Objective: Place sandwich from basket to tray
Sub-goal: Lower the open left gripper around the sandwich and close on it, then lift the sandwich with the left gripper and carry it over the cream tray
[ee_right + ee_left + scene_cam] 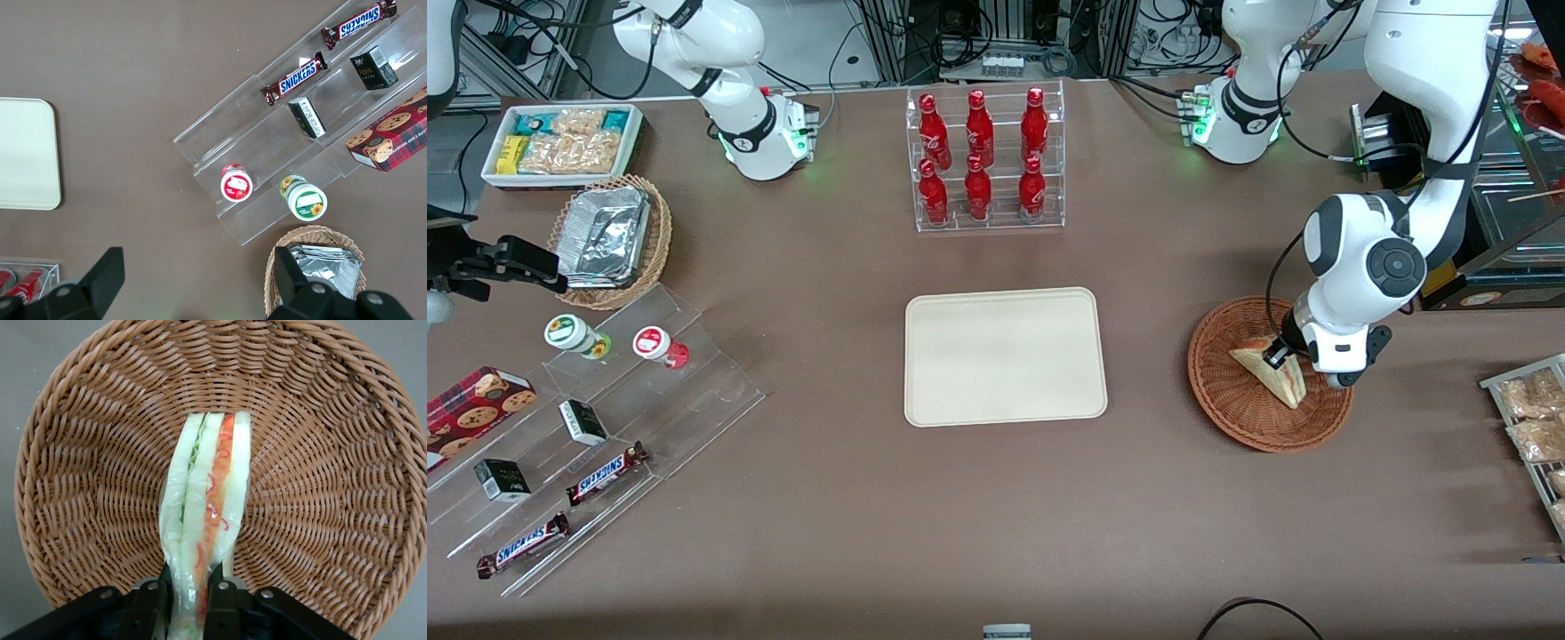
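Observation:
The sandwich (1272, 372) (205, 513), a wrapped pale wedge with red-orange and green layers, lies in the reddish-brown wicker basket (1227, 396) (87, 487) toward the working arm's end of the table. My left gripper (1282, 356) (191, 597) is down in the basket, shut on the sandwich, its black fingers (152, 600) pinching the wedge's narrow end from both sides. The cream tray (1005, 356) (27, 153) lies flat at the table's middle, beside the basket, with nothing on it.
A clear rack of red bottles (985, 160) stands farther from the front camera than the tray. A wire rack of snack bags (1534, 427) sits beside the basket at the table's edge. Acrylic shelves with candy bars (596, 418), a tan basket of foil containers (609, 238) and a white snack bin (565, 142) lie toward the parked arm's end.

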You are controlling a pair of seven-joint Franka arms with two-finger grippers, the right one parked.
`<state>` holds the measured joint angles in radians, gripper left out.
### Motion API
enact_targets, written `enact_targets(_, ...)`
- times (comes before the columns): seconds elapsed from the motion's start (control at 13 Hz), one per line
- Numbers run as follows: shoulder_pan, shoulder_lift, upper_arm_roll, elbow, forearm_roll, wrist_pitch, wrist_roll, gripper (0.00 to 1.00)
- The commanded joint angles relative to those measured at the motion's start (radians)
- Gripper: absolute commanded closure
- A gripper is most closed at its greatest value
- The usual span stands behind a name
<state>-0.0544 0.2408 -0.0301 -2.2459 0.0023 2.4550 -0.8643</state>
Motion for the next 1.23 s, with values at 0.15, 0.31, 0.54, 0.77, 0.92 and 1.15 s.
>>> enact_targets(0.15,-0.007,-0.038,-0.011,0.104,-0.015,-0.215,0.066,1.0)
enact_targets(0.31,-0.008,-0.038,-0.023,0.19,-0.015,-0.341,0.138,1.0)
enact_targets(0.54,-0.01,-0.032,-0.091,0.252,-0.013,-0.409,0.217,1.0)
enact_targets(0.77,-0.012,-0.026,-0.164,0.285,-0.012,-0.421,0.269,1.0)
enact_targets(0.92,-0.012,-0.023,-0.215,0.321,-0.013,-0.476,0.291,1.0)
enact_targets(1.15,-0.012,0.006,-0.316,0.339,-0.013,-0.467,0.291,1.0)
